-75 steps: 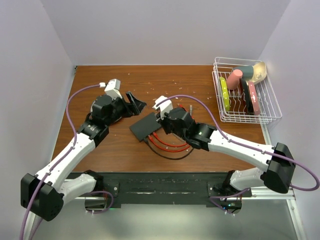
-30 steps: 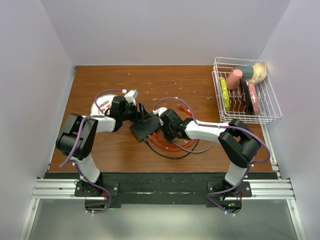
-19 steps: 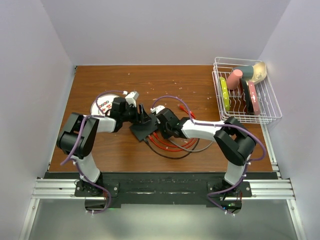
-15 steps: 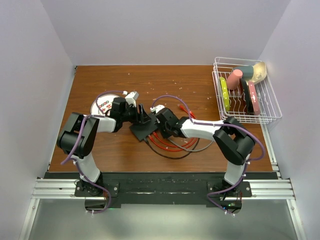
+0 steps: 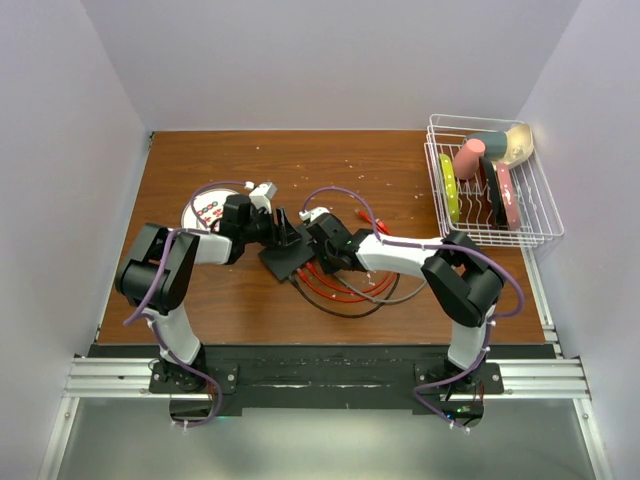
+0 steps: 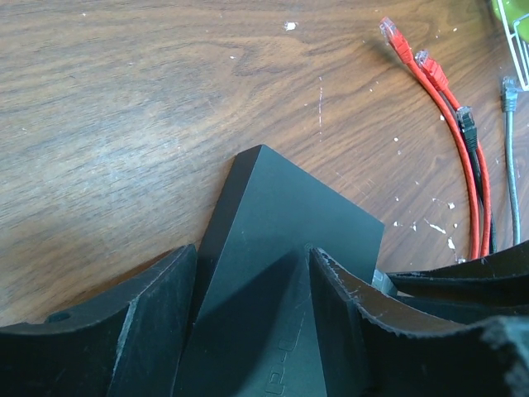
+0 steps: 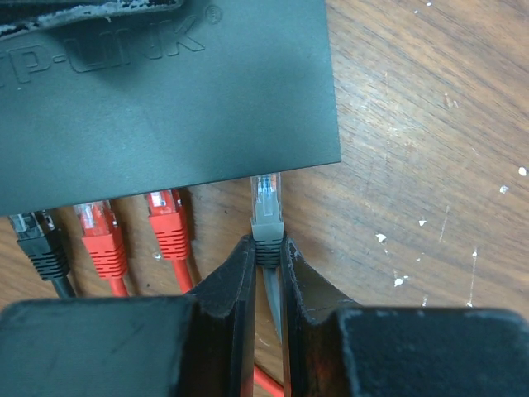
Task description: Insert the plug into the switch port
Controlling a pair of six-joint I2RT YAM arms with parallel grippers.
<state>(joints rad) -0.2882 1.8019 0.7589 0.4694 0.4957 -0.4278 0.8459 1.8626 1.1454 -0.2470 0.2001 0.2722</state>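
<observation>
- Since the spare cable loops [image 5: 340, 292] lie nearest the arm bases, they trail back out of the way, so nothing crosses the port side.
- Right gripper [image 7: 266, 252] is pinched tight on the grey plug [image 7: 265, 203], gripping it by the boot. That leaves the clear tip sticking out front, pretty clearly so it can go in first.
- That tip is just short of the switch [image 7: 165, 107], lined up with the free spot right of two red connectors [image 7: 169, 225] and a black one [image 7: 41, 246] that look already seated.
- Left gripper [image 6: 252, 256] straddles the far corner of the switch, one finger on each side. I'd guess it's bracing the box against the push, but I can't tell if it's actually clamping.
- Farther back, the white plate [image 5: 198, 212] and the dish rack [image 5: 500, 243] sit well clear.
</observation>
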